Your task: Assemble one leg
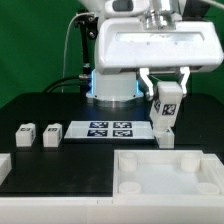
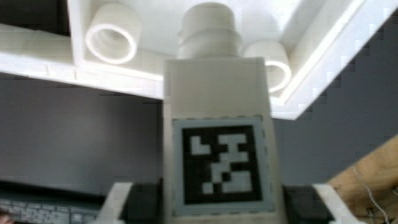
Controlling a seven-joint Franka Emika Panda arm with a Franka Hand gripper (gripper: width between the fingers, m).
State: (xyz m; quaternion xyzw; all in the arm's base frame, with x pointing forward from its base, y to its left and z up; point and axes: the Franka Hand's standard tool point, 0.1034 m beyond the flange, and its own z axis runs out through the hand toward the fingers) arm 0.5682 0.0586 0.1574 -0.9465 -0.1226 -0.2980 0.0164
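With the tool pointed straight down from the bulky white wrist, grips the leg between both fingers, shut tight on its two opposite sides. Holds it by the upper end, upright, with the black-and-white tag facing the wrist camera and also showing in the exterior view. Carries it clear of the dark worktop, rounded peg at the far end, aimed downward.

Hangs just behind the far wall of the tray, near the end of the marker board that lies toward the exterior view's right.

At the front of the worktop, toward the exterior view's right: that tray, open side up, raised walls all round. Inside it, round sockets moulded at the corners; two of them in the wrist view, one on each side of the peg and beyond it. Cannot tell from either view how far above the tray the peg's tip is.

Well apart, at the exterior view's left: a small white block and a second block just beside it, both resting on the worktop, tags on their faces.
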